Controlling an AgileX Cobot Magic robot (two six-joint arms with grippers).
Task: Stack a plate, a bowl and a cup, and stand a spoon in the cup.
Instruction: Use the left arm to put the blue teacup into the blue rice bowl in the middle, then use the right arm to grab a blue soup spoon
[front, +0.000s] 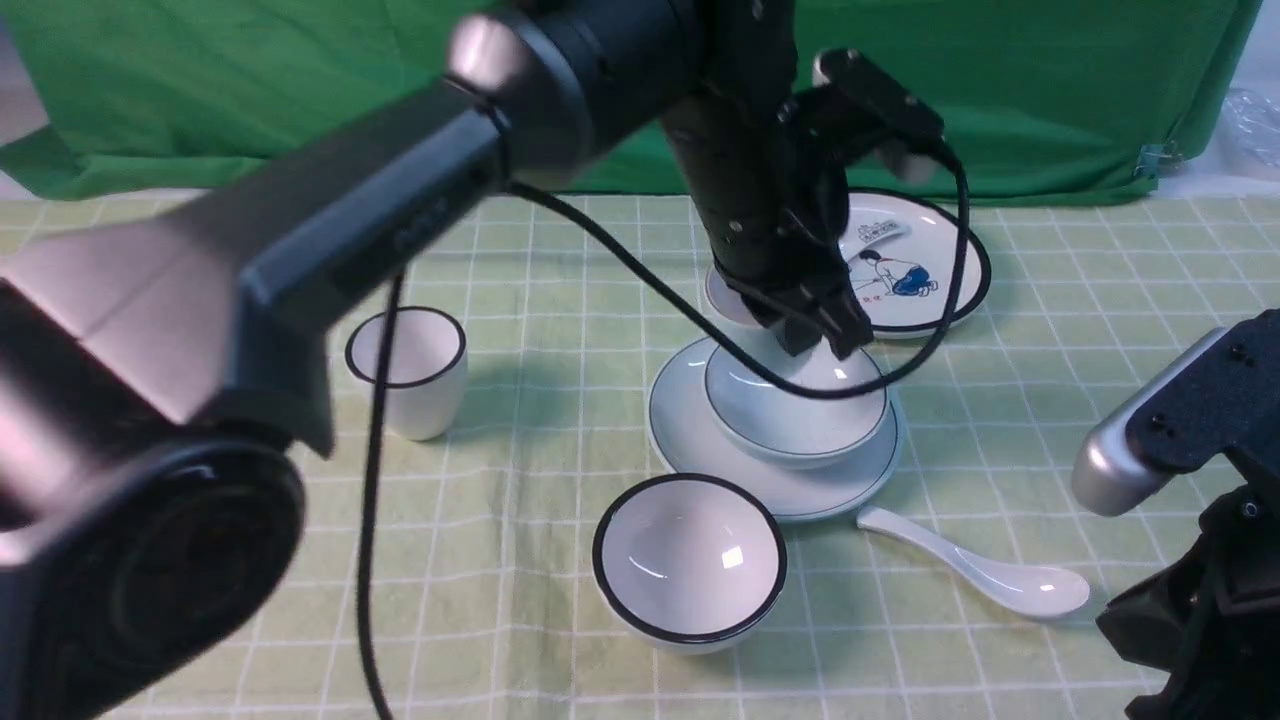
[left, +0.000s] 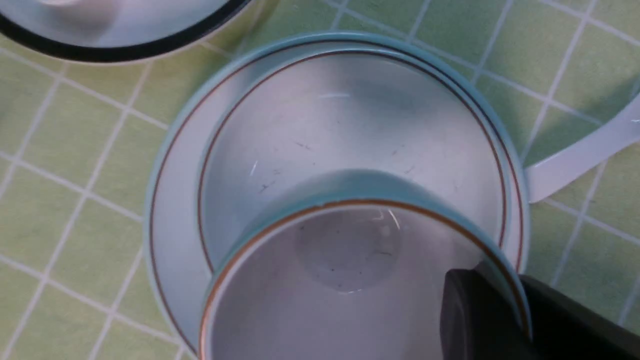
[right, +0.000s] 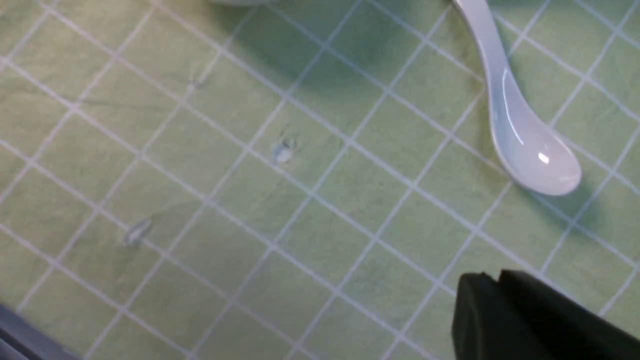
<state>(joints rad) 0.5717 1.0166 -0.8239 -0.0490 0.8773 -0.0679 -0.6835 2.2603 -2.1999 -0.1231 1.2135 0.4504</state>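
Black jointed arms (front: 745, 170) with silver caps (front: 1110, 465), looping black cable (front: 620, 262)

The cup (left: 350, 280), the bowl (left: 350, 125) and the plate (left: 175, 200) are glazed ceramic, smooth and glossy, the glaze flecked with fine dark specks. The spoon (right: 525, 145) is glossy white ceramic with bright highlights. The cloth (right: 250, 200) over the counter is matt, woven and lightly creased. The backdrop (front: 1050, 100) is matt green cloth. The right arm (front: 1130, 450) has a satin silvery cap on matt black casing
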